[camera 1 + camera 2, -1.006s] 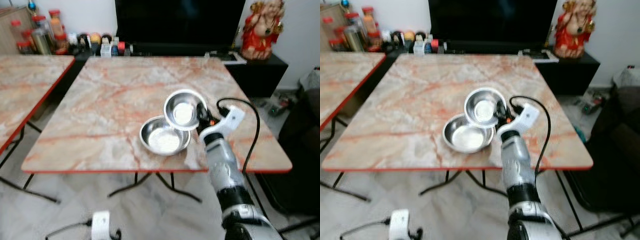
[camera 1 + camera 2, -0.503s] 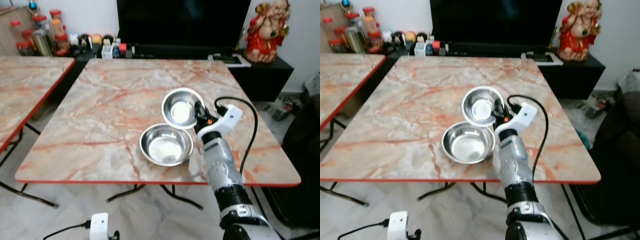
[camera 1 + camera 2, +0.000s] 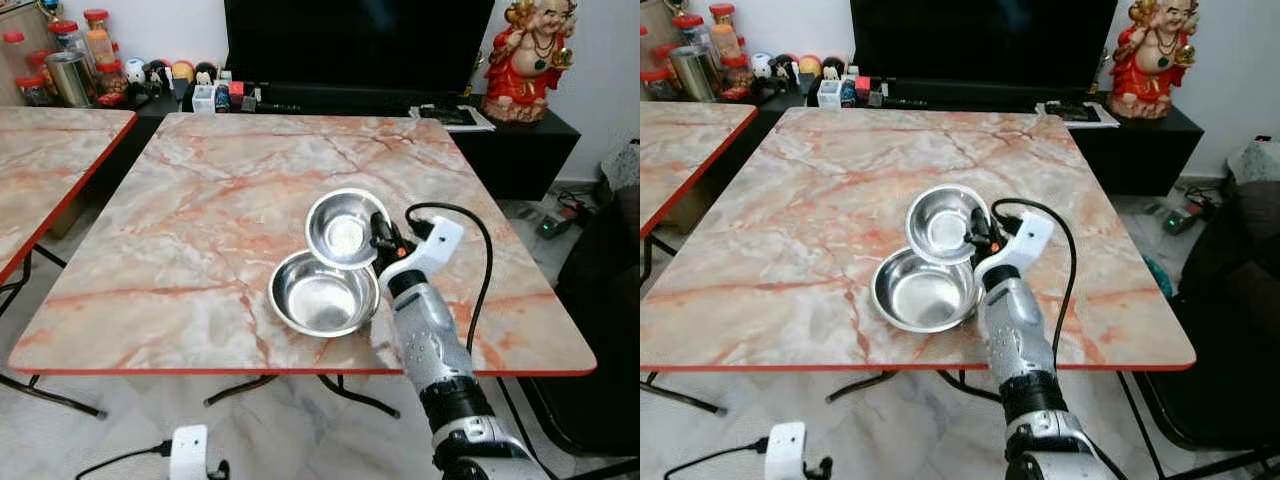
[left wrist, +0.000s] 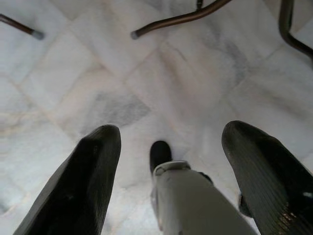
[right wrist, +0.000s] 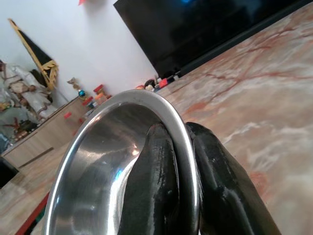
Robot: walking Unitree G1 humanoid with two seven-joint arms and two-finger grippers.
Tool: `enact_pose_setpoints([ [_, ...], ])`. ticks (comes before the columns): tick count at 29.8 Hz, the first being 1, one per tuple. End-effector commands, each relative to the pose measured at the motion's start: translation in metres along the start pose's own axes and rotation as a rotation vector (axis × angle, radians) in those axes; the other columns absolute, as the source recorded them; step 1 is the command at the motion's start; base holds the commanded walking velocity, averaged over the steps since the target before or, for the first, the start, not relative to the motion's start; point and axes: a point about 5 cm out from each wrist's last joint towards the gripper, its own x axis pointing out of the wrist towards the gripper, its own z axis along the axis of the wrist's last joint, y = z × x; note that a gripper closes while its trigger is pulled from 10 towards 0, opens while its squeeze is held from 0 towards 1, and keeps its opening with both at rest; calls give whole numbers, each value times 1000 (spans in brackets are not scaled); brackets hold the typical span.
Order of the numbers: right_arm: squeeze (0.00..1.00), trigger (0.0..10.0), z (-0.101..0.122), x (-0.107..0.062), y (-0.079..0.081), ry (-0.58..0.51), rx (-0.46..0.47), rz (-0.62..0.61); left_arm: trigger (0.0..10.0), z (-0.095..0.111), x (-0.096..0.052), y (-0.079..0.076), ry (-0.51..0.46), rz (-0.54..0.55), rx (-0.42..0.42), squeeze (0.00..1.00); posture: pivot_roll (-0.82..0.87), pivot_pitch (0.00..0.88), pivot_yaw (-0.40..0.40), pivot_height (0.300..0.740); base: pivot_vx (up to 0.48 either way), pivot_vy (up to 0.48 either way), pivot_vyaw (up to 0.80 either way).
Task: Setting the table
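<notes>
Two steel bowls are over the marble table [image 3: 200, 200]. The lower bowl [image 3: 322, 293] rests flat on the tabletop near the front edge. Tilted above its far rim hangs the upper bowl [image 3: 343, 226], held by its right edge. My right gripper [image 3: 380, 240] is shut on that rim; in the right wrist view the fingers [image 5: 161, 181] pinch the bowl rim [image 5: 183, 142] from both sides. Down by the floor hangs my left arm, its gripper [image 4: 166, 166] open over white tiles [image 4: 146, 78].
A second marble table [image 3: 40, 170] stands to the left. Behind the table are a black TV [image 3: 355, 45], jars and small bottles [image 3: 70, 70], and a red figurine [image 3: 530, 60]. A dark seat [image 3: 610, 320] is at the right. Table legs [image 4: 181, 19] cross the floor.
The camera has shifted, so the scene sits differently in view. The held bowl now hangs closer over the lower bowl's far rim, a little further left on the table.
</notes>
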Motion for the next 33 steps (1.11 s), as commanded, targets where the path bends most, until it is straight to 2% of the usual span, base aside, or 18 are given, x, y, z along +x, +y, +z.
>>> enact_pose_setpoints([
  [1, 0, 10000, -4, 0, 3, 42, -22, 5, 10000, -5, -1, -1, 16, -1, 3, 0, -22, 0, -42, 740, 0, 0, 0],
  [11, 0, 10000, -18, 1, 4, 113, 10, -28, 10000, -7, -2, -1, 25, -3, -3, 0, -15, 0, -44, 740, 0, 0, 0],
  [15, 0, 10000, -29, 2, 4, 179, 54, -50, 10000, -7, -2, -2, 26, -4, -4, 0, -10, 0, -48, 740, 0, 0, 0],
  [17, 0, 10000, -34, 1, 2, 209, 48, -68, 10000, -7, -2, -2, 27, -3, -5, 0, -10, 0, -48, 740, 0, 0, 0],
  [33, 0, 10000, -47, -2, 2, 259, 98, -77, 10000, -7, -1, -1, 32, -2, -6, 0, -6, 0, -47, 740, 0, 0, 0],
])
